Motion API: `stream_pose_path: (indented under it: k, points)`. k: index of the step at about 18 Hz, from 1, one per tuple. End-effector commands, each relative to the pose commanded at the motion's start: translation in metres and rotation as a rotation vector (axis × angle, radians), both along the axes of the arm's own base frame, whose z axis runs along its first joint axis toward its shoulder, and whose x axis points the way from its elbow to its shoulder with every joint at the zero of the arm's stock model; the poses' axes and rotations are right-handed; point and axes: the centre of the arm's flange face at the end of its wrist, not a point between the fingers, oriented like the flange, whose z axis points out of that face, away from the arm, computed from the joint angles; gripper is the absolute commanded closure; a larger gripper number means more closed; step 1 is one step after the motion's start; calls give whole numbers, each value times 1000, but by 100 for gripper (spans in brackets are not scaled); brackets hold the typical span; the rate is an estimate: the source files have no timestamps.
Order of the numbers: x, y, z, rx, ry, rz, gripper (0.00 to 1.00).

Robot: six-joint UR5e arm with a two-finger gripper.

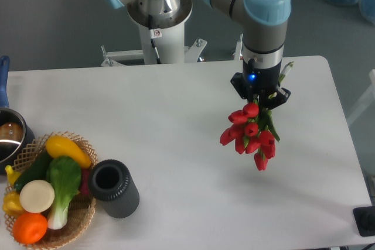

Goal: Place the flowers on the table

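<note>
While the gripper is closed on the stems, holding the flowers above the table, the next move seems to be lowering and letting go.

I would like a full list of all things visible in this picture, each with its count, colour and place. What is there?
flowers: one bunch, red tulips with green stems, held in the air over the right part of the table
table: one, white, fills most of the view
black cylinder: one, black, hollow, standing on the table beside the basket
basket: one, woven, tan, bottom left corner, holds vegetables
vegetables: several, yellow, green, white, orange, inside the basket
pot: one, metal with a blue handle, left edge, partly cut off
arm: one, grey with blue caps, above the right part of the table
gripper: one, black, shut on the flower stems
</note>
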Motion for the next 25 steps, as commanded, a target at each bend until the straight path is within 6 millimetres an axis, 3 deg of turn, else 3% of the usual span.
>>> stream_pose_path:
  k: [11,17,20,21,22,23,25]
  points:
    - [2,31,-50,-44,-63,29,77]
    - [6,49,-88,-80,-105,5,76]
    - [10,58,-106,-78,-103,8,61]
    - [11,57,-106,-77,-105,8,44]
    - [13,56,-107,-77,-104,6,10]
    - [16,53,-107,-78,-105,2,0]
    - [18,51,-95,-68,-90,0,0]
